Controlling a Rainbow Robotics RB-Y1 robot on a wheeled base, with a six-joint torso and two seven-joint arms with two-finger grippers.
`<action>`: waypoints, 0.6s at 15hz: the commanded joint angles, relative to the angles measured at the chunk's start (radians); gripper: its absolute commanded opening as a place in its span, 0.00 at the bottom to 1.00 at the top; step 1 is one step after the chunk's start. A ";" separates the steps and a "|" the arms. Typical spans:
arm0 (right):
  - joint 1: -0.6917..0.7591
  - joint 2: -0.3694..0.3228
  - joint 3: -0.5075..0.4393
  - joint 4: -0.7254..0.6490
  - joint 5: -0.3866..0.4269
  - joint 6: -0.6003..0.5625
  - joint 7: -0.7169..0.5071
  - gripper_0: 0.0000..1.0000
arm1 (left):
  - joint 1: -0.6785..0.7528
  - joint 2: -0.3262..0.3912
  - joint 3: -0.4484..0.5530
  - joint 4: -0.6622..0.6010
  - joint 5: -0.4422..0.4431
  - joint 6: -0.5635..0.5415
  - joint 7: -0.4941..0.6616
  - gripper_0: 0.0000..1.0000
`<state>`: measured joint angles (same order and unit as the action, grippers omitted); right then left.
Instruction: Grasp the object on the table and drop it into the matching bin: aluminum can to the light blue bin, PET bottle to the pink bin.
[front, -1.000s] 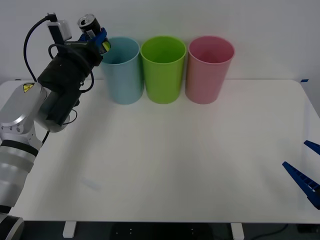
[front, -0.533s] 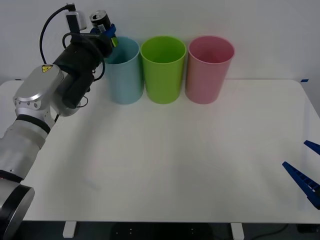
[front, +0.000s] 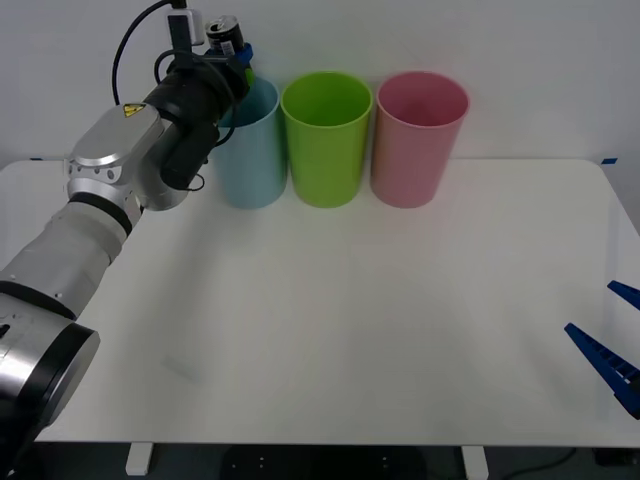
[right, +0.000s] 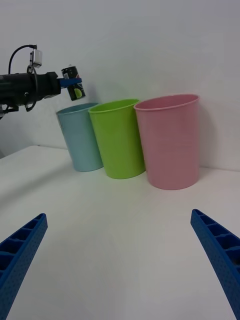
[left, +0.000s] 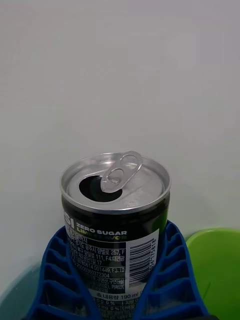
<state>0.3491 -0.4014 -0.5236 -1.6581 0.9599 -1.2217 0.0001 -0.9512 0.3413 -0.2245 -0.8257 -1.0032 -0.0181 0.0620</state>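
The aluminum can (front: 225, 33), dark with a silver opened top, is held upright in the air by my left gripper (front: 236, 55), which is shut on it. It hangs just above the rim of the light blue bin (front: 247, 145) at the back left of the table (front: 330, 330). The left wrist view shows the can (left: 115, 220) clamped between the blue ribbed fingers (left: 55, 280). From the right wrist view the can (right: 74, 84) floats over the light blue bin (right: 82, 137). The pink bin (front: 418, 135) stands at the right of the row. My right gripper (front: 612, 345) is open at the table's right front edge.
A lime green bin (front: 326, 135) stands between the light blue and pink bins, close beside both. A plain white wall rises behind the row. The broad white tabletop stretches from the bins to the front edge.
My left arm has swung to the right and slightly up, carrying the can from left of the light blue bin to above its rim. The right arm has not moved.
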 joint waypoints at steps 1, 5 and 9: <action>0.000 0.000 0.000 0.000 0.000 0.000 0.000 1.00 | -0.004 -0.004 -0.001 0.004 -0.002 0.007 -0.002 0.00; 0.000 0.000 0.000 0.000 0.000 0.000 0.000 1.00 | -0.004 -0.004 -0.001 0.004 0.003 0.007 -0.002 0.03; 0.000 0.000 0.000 0.000 0.000 0.000 0.000 1.00 | -0.004 -0.001 0.001 0.004 0.009 0.009 -0.005 1.00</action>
<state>0.3491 -0.4014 -0.5236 -1.6581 0.9599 -1.2217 0.0000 -0.9550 0.3392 -0.2242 -0.8221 -0.9964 -0.0099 0.0589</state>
